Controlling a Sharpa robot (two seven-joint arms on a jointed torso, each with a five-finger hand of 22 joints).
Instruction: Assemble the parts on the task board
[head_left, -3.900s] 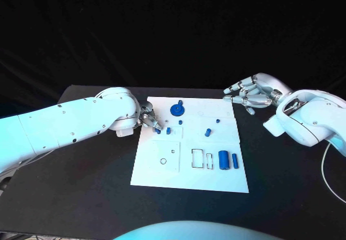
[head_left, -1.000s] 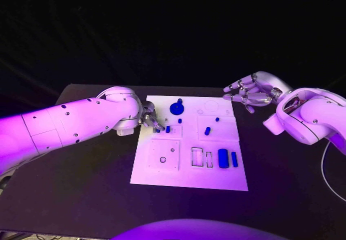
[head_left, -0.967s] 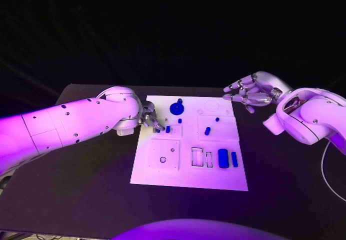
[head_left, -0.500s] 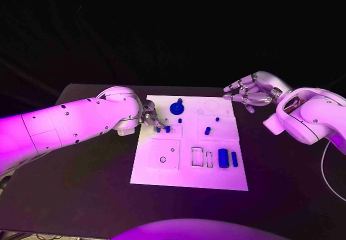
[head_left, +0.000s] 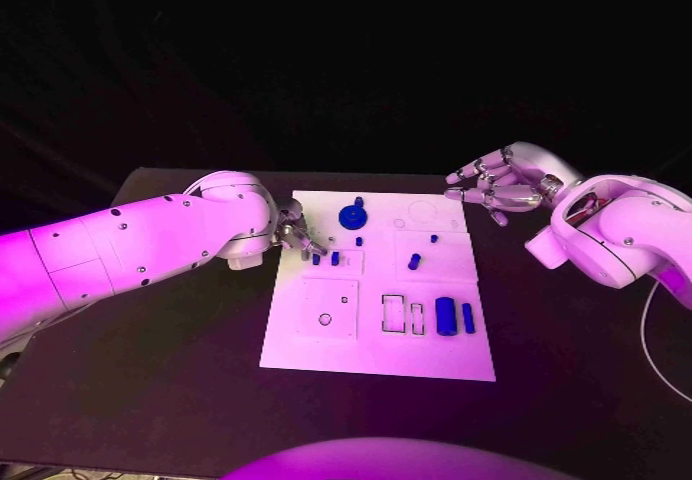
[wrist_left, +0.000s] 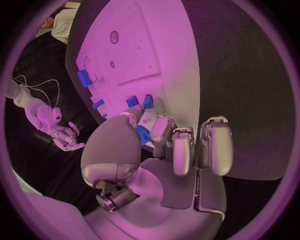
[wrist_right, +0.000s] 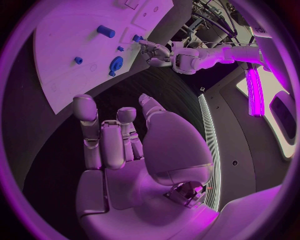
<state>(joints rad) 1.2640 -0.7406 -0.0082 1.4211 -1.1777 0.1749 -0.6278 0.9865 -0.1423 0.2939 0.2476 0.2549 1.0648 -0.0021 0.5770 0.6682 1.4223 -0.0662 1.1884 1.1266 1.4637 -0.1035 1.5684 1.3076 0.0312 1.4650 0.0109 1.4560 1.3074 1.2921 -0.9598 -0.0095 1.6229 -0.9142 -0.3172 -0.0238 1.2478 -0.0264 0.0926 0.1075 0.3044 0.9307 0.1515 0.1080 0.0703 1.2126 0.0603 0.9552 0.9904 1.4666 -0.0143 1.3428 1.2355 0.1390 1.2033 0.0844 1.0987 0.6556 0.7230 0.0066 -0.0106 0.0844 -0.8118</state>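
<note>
The task board is a flat white rectangular plate lying in the middle of the black worktop, its long axis running away from the robot. Thin dark outlines of squares, slots and circles are marked on its smooth surface. Small blue parts sit on it. A round disc-shaped part with a knob lies near the far edge. Two short pegs stand close together near the board's left edge, and a tiny stud sits just beyond them. A short cylinder lies tilted near the centre, with another small stud beyond it. Toward the near right, a thick cylinder and a slimmer bar lie side by side, both with their long axes running along the board's length.

The left hand reaches over the board's left edge beside the two pegs. In the left wrist view the blue disc lying on the board shows between its thumb and fingers, while the fingers stay extended.

The right hand hovers off the board's far right corner, above the dark worktop, holding nothing; its fingers are loosely curved and apart.
</note>
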